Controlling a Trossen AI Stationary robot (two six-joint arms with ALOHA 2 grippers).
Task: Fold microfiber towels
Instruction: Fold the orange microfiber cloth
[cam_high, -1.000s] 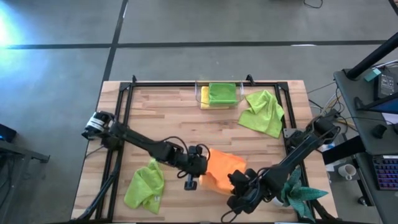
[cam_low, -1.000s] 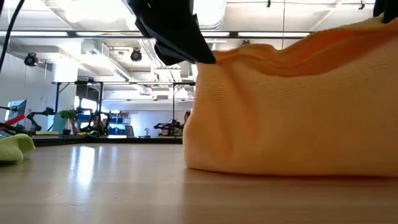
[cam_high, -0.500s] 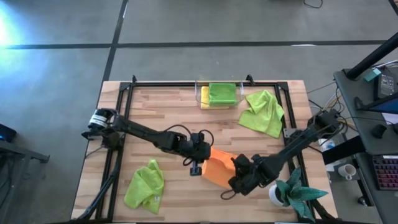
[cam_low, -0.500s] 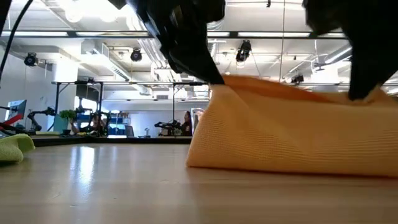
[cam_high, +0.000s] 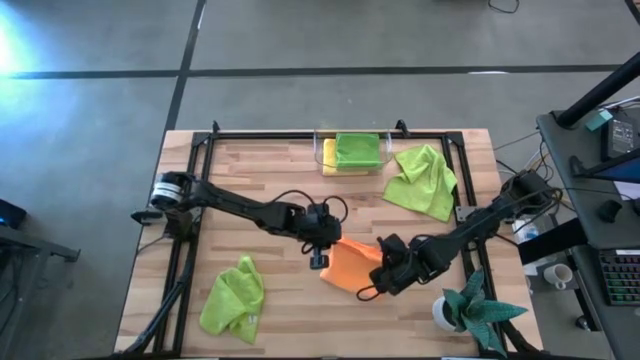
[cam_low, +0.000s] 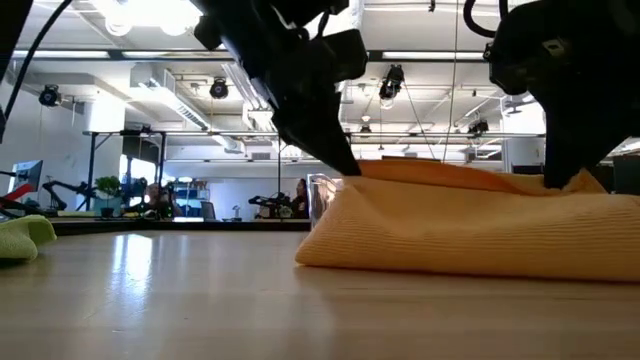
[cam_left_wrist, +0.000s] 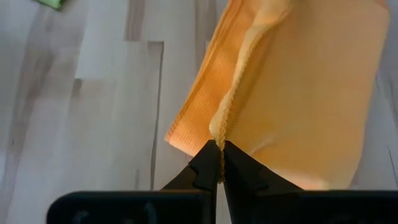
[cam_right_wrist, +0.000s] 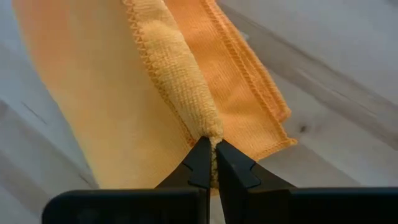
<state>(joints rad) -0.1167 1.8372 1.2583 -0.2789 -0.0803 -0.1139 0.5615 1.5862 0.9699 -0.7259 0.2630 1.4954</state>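
An orange microfiber towel (cam_high: 352, 268) lies folded over on the wooden table near its middle. It also shows in the low view (cam_low: 470, 235). My left gripper (cam_left_wrist: 220, 155) is shut on the towel's left side (cam_high: 330, 248). My right gripper (cam_right_wrist: 209, 152) is shut on its right side (cam_high: 380, 264). The towel's lower layers rest flat on the table, and the upper layer's edge rises a little to both grippers. My left gripper pinches the stitched edge of the towel's upper layer (cam_left_wrist: 219, 132) between its two fingers, slanting down from the table's left. That edge is raised slightly; the rest lies on the table. My right gripper pinches the hemmed edge of the upper layer (cam_right_wrist: 207, 127) between its two fingers, pointing steeply down. The cloth bunches into a small ridge at the fingers.
A clear bin (cam_high: 352, 155) at the far edge holds a folded lime towel on a yellow one. One crumpled lime towel (cam_high: 422, 180) lies at the far right, another (cam_high: 233, 298) at the near left. A teal plant (cam_high: 470, 312) stands at the near right corner.
Both grippers have gone toward the table's far edge and down, staying shut on the orange towel. The towel's raised part has come over onto its lower layers. It now lies much lower and flatter than a second ago.
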